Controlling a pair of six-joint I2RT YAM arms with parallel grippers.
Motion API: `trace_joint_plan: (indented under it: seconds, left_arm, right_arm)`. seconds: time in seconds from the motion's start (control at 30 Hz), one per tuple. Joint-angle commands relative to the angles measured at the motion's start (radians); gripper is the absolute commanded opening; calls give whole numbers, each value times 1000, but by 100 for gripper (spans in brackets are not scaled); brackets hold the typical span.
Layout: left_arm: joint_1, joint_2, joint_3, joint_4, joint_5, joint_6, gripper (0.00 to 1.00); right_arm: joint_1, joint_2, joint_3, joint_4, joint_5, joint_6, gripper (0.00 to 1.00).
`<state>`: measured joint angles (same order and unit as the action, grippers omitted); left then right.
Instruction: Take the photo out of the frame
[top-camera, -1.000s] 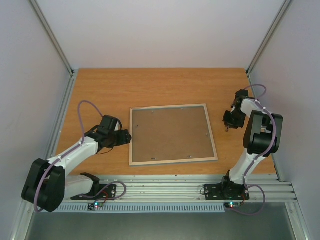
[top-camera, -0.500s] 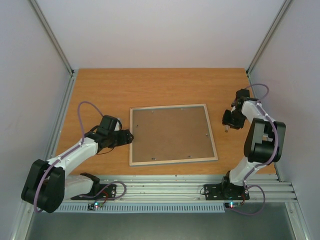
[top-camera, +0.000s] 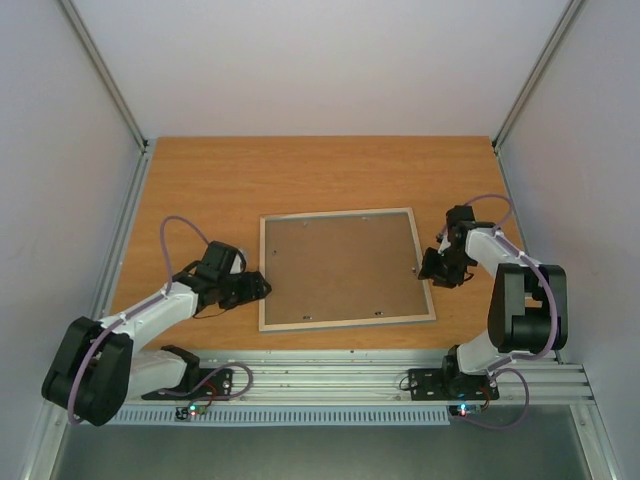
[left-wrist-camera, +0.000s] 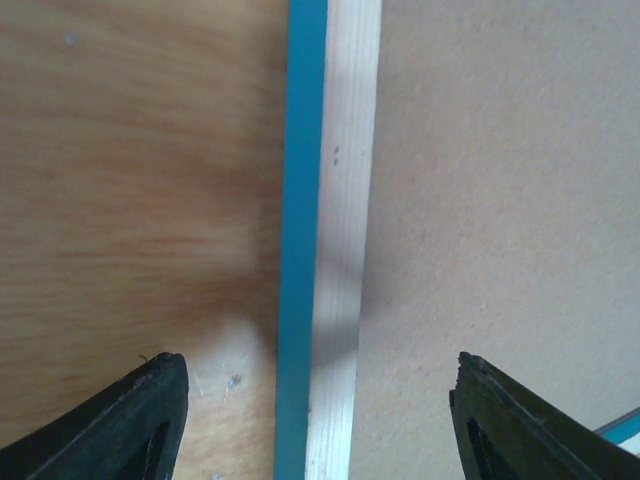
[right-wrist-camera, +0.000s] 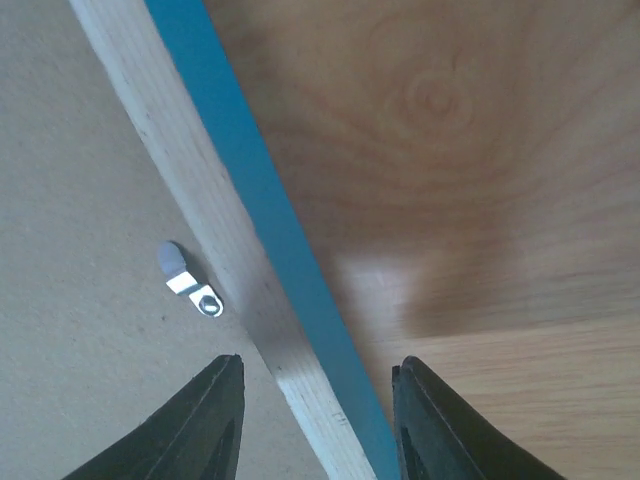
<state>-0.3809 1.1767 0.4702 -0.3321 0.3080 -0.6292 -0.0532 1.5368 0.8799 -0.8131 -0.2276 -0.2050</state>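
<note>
The frame (top-camera: 263, 268) lies face down in the middle of the table, its pale wood back edge around a brown backing board (top-camera: 340, 268). The photo is hidden under the board. My left gripper (top-camera: 257, 288) is open, its jaws straddling the frame's left rail (left-wrist-camera: 330, 240), blue edge outward. My right gripper (top-camera: 432, 272) is open, its jaws straddling the right rail (right-wrist-camera: 215, 240). A small metal retaining clip (right-wrist-camera: 190, 285) sits on the board just inside that rail.
The orange wood table (top-camera: 300, 175) extends behind the frame to grey enclosure walls. More small clips show on the board near its bottom (top-camera: 378, 312) and top edges. An aluminium rail (top-camera: 340, 375) with the arm bases runs along the near edge.
My right gripper has moved down and left from beside the frame onto its right rail. My left gripper has shifted slightly down along the left rail.
</note>
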Motion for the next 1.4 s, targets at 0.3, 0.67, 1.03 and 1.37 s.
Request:
trace_joint_plan:
  seconds: [0.3,0.67,1.03,1.37]
  left_arm:
    - [-35,77,-34,146,115,-85,53]
    - [-35,298,120,197,117,-88,43]
    - [-6,407,288,81,13,-24,44]
    - [-3,233,206,-23,-55,5,55]
  right_arm:
    - [44,14,-62,138,-123,48,36]
    - [44,180,118,195,-178,20,33]
    - [43,318,291,201,-141,-3,40]
    - [53,42,116,219,-89,12,47]
